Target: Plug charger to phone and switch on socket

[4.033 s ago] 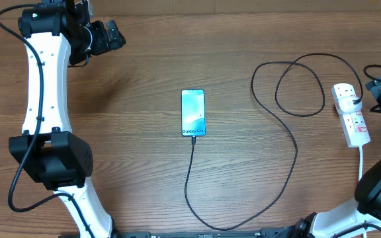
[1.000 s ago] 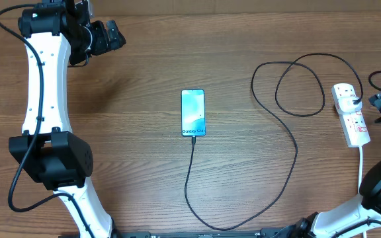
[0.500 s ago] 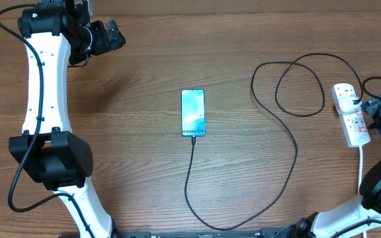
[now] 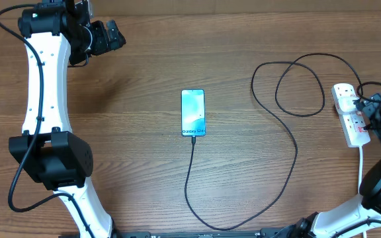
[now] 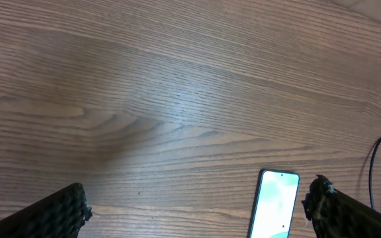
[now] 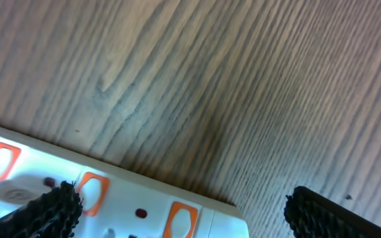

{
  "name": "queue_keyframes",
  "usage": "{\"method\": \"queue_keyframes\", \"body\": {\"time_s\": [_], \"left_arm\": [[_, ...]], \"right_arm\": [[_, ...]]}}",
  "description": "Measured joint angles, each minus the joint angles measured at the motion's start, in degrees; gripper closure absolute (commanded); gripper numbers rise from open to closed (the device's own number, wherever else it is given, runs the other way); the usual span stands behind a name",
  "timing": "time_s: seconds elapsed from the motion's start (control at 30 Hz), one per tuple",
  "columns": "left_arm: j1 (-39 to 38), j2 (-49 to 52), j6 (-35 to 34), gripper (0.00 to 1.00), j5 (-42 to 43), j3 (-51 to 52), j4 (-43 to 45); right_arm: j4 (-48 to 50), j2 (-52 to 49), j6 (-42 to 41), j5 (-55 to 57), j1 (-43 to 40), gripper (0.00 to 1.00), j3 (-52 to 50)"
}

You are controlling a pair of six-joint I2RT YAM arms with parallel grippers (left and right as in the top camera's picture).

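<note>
A brown wood-grain surface (image 4: 131, 132) fills the overhead view. A Samsung Galaxy S24 phone (image 4: 193, 112) lies flat at its middle, screen up. The black charger cable (image 4: 290, 145) appears to meet the phone's lower edge, then sweeps to the right of the phone in loose loops. It ends at a white plug (image 4: 357, 101) in a white power strip (image 4: 349, 122), well to the right of the phone.

The right hand (image 6: 180, 198) hovers just over that strip with its fingers spread wide apart, holding nothing. The left hand (image 5: 197, 198) hangs well to the upper left of the phone, also spread and empty.

The step in hand looks to be the switch. Orange-red rocker switches (image 6: 91, 192) show close below the right wrist camera. To do it well, one fingertip should come straight down on the rocker beside the white plug. A gentle press should avoid sliding the light strip or tugging the cable.
</note>
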State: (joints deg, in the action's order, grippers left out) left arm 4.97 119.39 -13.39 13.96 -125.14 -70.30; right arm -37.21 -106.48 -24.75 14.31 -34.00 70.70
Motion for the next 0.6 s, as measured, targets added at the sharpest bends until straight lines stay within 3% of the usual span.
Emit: {"method": "queue_keyframes", "body": {"time_s": [0.6], "left_arm": [[0.0,0.0,0.0,0.0,-0.02,0.0,0.0]], "right_arm": [[5.49,-0.13,2.58,0.02,-0.04,0.0,-1.7]]}}
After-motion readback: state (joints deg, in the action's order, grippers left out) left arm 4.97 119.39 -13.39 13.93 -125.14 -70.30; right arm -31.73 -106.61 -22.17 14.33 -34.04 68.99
